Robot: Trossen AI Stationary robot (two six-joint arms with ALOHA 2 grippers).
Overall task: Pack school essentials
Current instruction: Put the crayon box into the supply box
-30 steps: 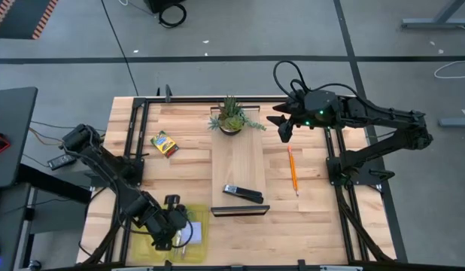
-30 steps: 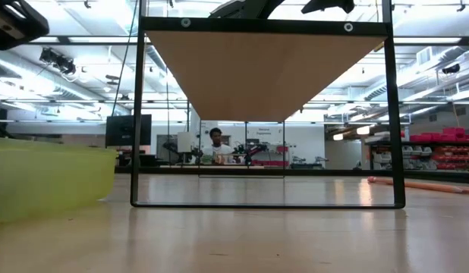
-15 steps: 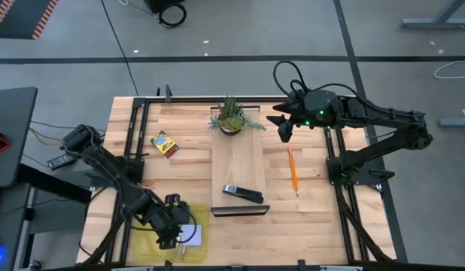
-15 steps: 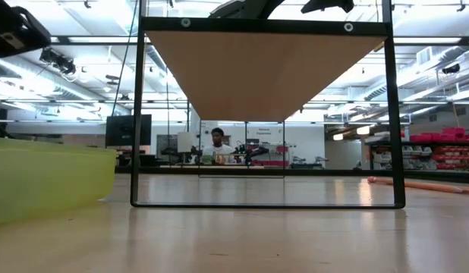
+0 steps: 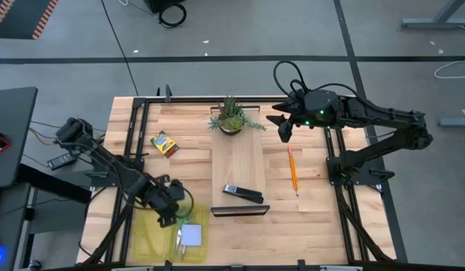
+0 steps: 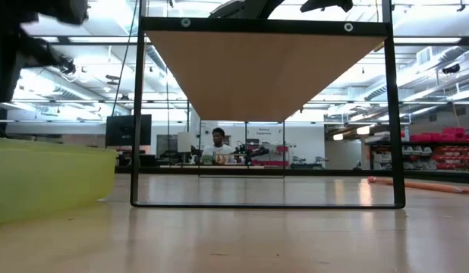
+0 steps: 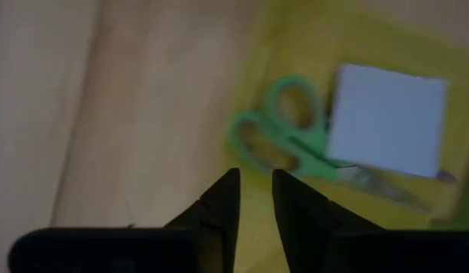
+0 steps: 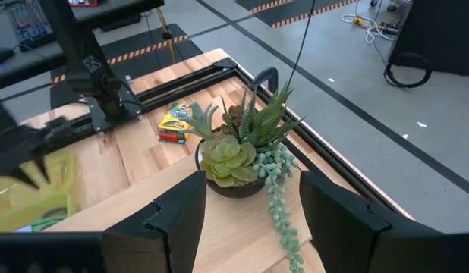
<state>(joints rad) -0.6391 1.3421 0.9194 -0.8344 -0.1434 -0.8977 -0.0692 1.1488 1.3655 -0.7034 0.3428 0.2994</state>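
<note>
your green-handled scissors (image 7: 284,144) and pale blue note pad (image 7: 386,130) lie in the yellow bin (image 5: 153,235). the left gripper (image 5: 166,213) hangs above its rim, fingers nearly together, holding nothing. the crayon box (image 5: 165,143) and orange pencil (image 5: 293,170) lie on the tabletop (image 5: 187,169). the right gripper (image 5: 284,129), fingers spread, waits by the potted plant (image 5: 231,117).

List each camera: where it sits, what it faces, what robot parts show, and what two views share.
High: overhead, straight down; both arms, left gripper by the yellow bin, right gripper near the potted plant.
Low: tabletop level, facing the room; bin wall, a dark blurred shape at upper left.
Left wrist: down into bin; own fingers, scissors, note pad.
Right wrist: toward plant, crayon box; own fingers.
Shared: plant, high and right wrist.
</note>
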